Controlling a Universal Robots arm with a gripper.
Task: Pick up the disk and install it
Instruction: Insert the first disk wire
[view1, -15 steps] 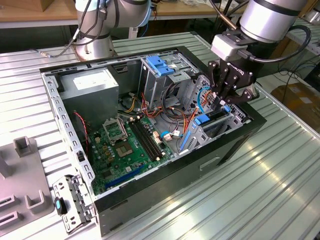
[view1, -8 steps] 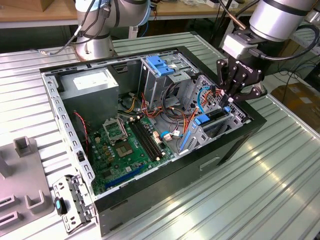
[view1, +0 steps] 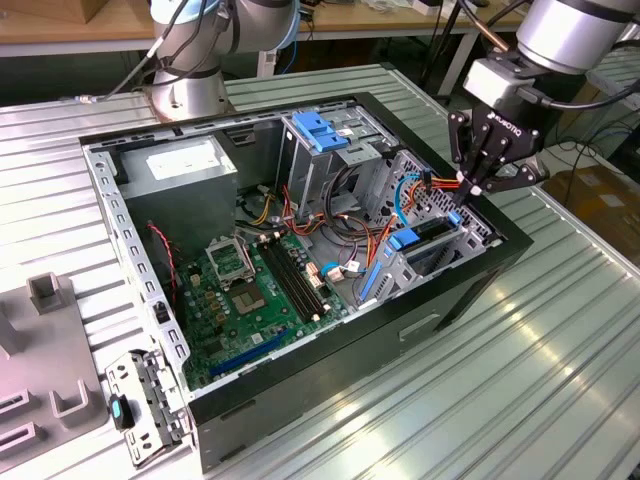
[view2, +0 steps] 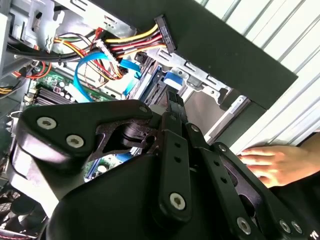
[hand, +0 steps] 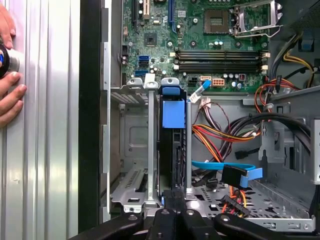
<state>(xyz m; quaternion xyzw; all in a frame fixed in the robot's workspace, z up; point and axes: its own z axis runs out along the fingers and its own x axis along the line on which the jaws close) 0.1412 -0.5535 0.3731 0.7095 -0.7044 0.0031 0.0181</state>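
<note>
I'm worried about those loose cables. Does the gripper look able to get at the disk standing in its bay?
Probably yes. The gripper sits right over the disk, and the blue cable and orange wires lie beside the bay, not across the disk.

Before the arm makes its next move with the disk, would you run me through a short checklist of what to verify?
1. The disk in the metal cage: ok, it stands edge-on in the slot.
2. The gripper at the disk's end by the case wall: ok.
3. Hold on the disk: none, the fingers are closed with no disk between them.
4. Blue cable clear of the slot: ok, it lies beside it.
5. Nobody near: not ok, a hand is over the table beside the case.
6. Disk fully seated: cannot tell.
</note>
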